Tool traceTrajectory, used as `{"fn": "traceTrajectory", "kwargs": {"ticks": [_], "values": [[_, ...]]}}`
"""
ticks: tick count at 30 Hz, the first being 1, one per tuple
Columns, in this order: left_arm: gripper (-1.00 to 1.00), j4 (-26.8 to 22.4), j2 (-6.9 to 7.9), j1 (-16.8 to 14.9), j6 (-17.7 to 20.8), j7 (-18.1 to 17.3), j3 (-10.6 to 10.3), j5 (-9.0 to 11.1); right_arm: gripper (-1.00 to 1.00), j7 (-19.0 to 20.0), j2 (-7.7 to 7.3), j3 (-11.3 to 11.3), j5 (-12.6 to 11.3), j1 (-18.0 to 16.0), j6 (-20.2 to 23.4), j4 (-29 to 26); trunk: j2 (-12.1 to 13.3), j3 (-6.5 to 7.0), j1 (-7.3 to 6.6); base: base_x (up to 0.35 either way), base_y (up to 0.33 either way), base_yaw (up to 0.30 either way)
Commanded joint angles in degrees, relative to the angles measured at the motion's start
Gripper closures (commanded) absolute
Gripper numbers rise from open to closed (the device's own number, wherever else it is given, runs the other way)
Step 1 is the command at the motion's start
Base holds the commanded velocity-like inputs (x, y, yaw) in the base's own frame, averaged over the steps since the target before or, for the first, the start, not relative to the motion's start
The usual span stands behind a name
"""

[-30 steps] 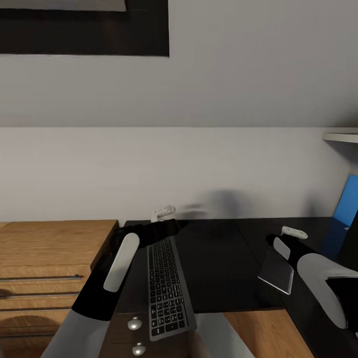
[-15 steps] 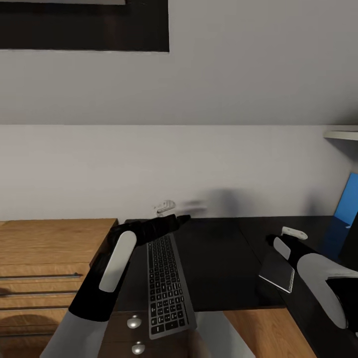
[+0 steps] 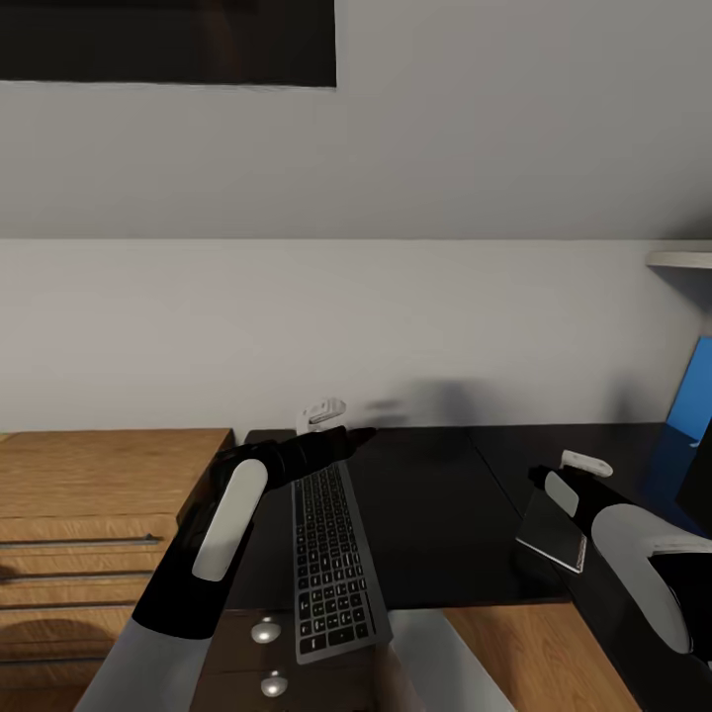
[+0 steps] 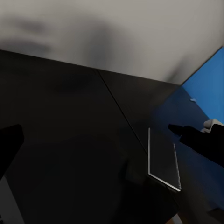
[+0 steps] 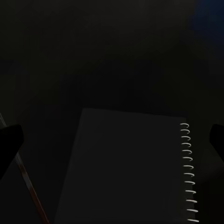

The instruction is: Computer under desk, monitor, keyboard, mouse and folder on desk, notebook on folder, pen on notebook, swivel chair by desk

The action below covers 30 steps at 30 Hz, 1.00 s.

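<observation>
- Black desk (image 3: 435, 514) is running along a pale wall, with two round silver knobs (image 3: 265, 630) showing on its drawer front at the near edge.
- Keyboard (image 3: 330, 564) is lying flat on the desk, long side pointing away from the robot, its near end overhanging the front edge above the knobs.
- Left gripper (image 3: 331, 432) is hovering at the keyboard's far end, close above the desktop; how far its fingers are parted cannot be told from the head view, and nothing is seen in their grip.
- Dark spiral-bound notebook (image 3: 553, 535) is resting on the desk to the right of the keyboard, well apart from it; the right wrist view is showing its white wire coil (image 5: 188, 172) along one edge.
- Right gripper (image 3: 583, 462) is hanging just above the notebook; its two dark fingertips (image 5: 10, 140) are sitting wide apart at either side of the right wrist view, holding nothing.
- Bright blue folder (image 3: 694, 396) is standing at the far right edge, leaning up behind the desk corner.
- Wooden chest (image 3: 99, 524) with long bar handles is standing just beside the desk's left end.
</observation>
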Motion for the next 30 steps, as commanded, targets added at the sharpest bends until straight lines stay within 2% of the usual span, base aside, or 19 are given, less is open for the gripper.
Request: {"fn": "traceTrajectory", "kwargs": {"ticks": [1, 30], "values": [[-1.0, 0.0, -0.03, -0.1, 0.1, 0.6, 0.0, 0.6, -1.0, -0.3, -0.02, 0.5, -0.4, 0.0, 0.3, -0.1, -0.5, -0.25, 0.22, 0.0, 0.0, 0.0], [-1.0, 0.0, -0.05, -0.1, 0.1, 0.7, -0.2, 0.7, -1.0, -0.1, -0.08, 0.6, -0.3, 0.0, -0.4, 0.5, -12.1, -5.46, 6.59, 0.0, 0.0, 0.0]]}}
